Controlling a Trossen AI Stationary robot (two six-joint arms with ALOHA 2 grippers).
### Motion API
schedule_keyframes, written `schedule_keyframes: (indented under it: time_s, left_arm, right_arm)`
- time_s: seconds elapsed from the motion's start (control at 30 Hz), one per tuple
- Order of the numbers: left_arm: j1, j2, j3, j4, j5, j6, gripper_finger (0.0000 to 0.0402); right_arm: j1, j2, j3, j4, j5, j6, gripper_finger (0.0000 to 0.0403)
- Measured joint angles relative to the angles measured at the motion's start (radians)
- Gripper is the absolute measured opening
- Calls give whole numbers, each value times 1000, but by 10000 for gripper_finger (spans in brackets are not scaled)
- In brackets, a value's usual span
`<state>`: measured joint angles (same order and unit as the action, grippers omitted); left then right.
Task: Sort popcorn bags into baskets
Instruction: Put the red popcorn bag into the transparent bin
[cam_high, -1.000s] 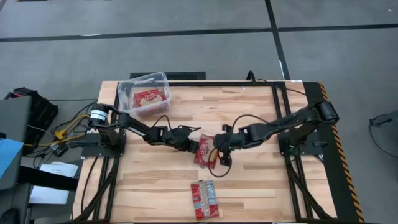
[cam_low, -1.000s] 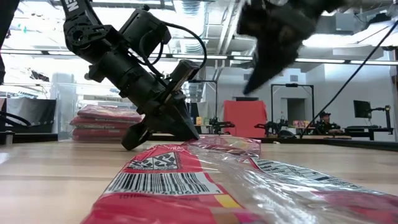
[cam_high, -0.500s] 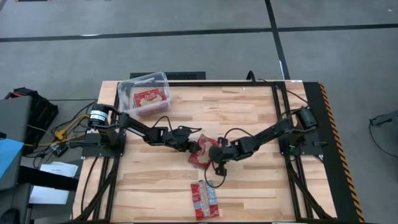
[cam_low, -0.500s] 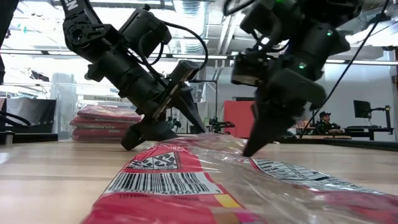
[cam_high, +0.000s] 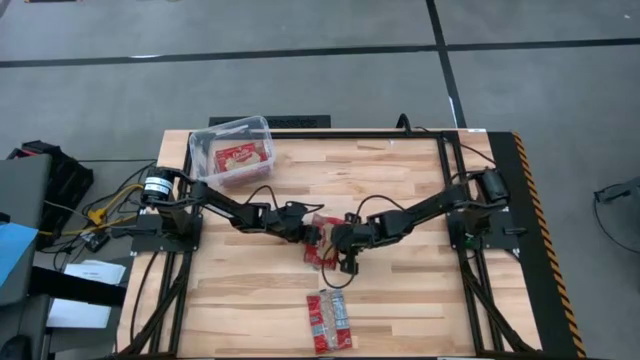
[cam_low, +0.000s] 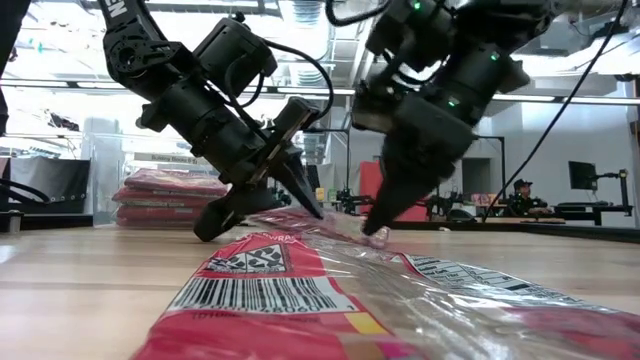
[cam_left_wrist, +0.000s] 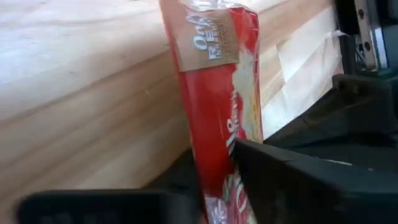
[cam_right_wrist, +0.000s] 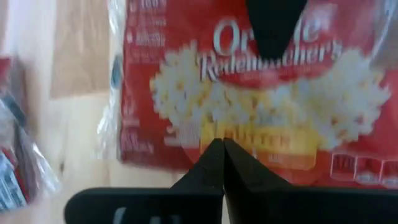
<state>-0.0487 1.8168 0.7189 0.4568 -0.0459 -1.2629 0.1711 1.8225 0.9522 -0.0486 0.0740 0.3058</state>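
At mid-table, both grippers meet over a red bag (cam_high: 321, 243). It looks light, flat, crinkly and slick in glossy film, so an edge pinch should suit. The left gripper (cam_left_wrist: 217, 186) is closing on its edge; the right gripper (cam_right_wrist: 222, 163), jaws shut, presses its face. Another bag (cam_high: 329, 320) lies nearer; the clear tub (cam_high: 200, 150) sits far left.

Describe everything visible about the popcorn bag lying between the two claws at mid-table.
The popcorn bag is a flat red packet in glossy clear wrap, printed with white lettering, a popcorn picture and a yellow band. It lies mid-table on the bare wood. The left claw meets its edge, one finger against the red face. The right claw, fingers shut, presses down on its printed side. Another bag lies apart, nearer the front edge.
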Motion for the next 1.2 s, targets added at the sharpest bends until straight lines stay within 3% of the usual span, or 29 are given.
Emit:
schedule_keyframes:
  time_s: [0.07,0.1,0.17,0.3,0.43,0.63,0.83,1.0,1.2]
  left_arm:
    - [0,0,-1,0,5,8,28]
    - [-1,0,-1,1,5,9,20]
    - [5,0,1,16,33,16,20]
    - [29,-16,30,31,198,24,16]
    - [63,-111,113,-30,327,96,16]
    - [193,-288,315,-556,435,341,16]
    - [392,-371,657,-1227,350,712,16]
    - [571,-370,947,-1589,201,997,16]
    - [788,-366,1107,-1766,141,1263,16]
  right_arm:
    - [0,-40,-4,-46,0,-10,21]
    - [0,-60,-4,-43,0,-15,21]
    - [0,-115,-1,-80,2,-24,19]
    - [-5,-266,-2,-219,9,-51,11]
    - [-10,-445,-1,-353,53,-53,13]
    - [-4,-654,-2,-489,219,-52,24]
    - [-5,-754,-17,-538,316,-52,12]
    - [-4,-749,-47,-578,315,-39,21]
    - [13,-684,-45,-582,315,-34,26]
